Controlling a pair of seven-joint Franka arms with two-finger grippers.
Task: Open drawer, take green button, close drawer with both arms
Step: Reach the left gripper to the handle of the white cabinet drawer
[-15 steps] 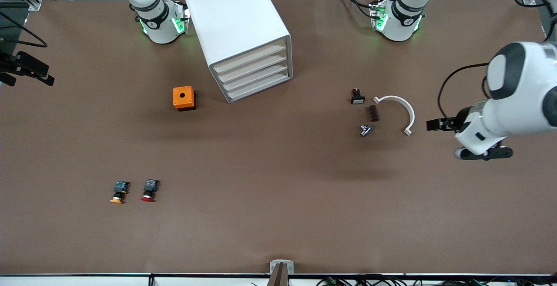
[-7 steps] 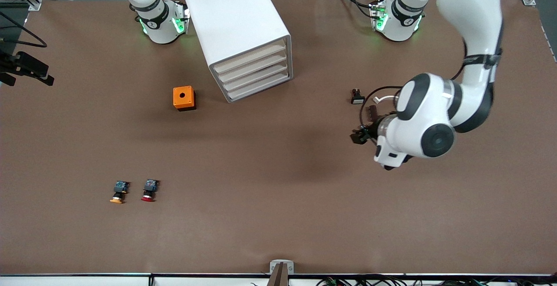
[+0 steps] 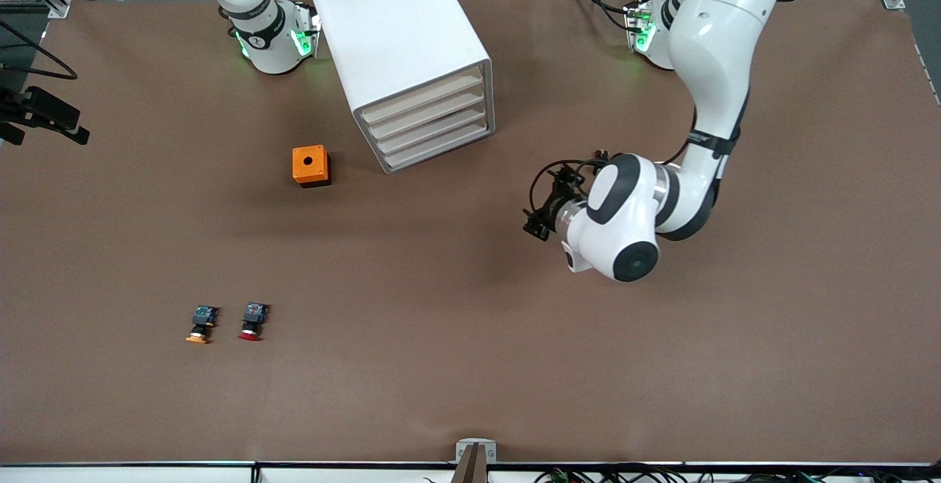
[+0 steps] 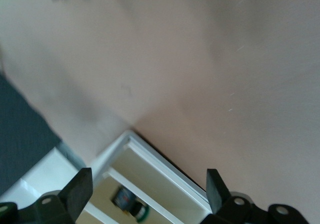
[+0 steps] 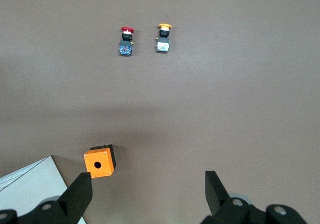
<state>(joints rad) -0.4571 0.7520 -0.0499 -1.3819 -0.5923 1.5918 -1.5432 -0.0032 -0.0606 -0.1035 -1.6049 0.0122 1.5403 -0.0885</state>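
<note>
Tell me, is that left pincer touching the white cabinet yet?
Apart. In the front view, bare brown table separates the left pincer, its fingers open in the air, from the white cabinet.

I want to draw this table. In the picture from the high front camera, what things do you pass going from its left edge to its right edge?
Orange-capped button → red-capped button → orange cube → white cabinet → left pincer.

White jointed arms (image 3: 706, 49), black joint bands, black cables, green base lights.
</note>
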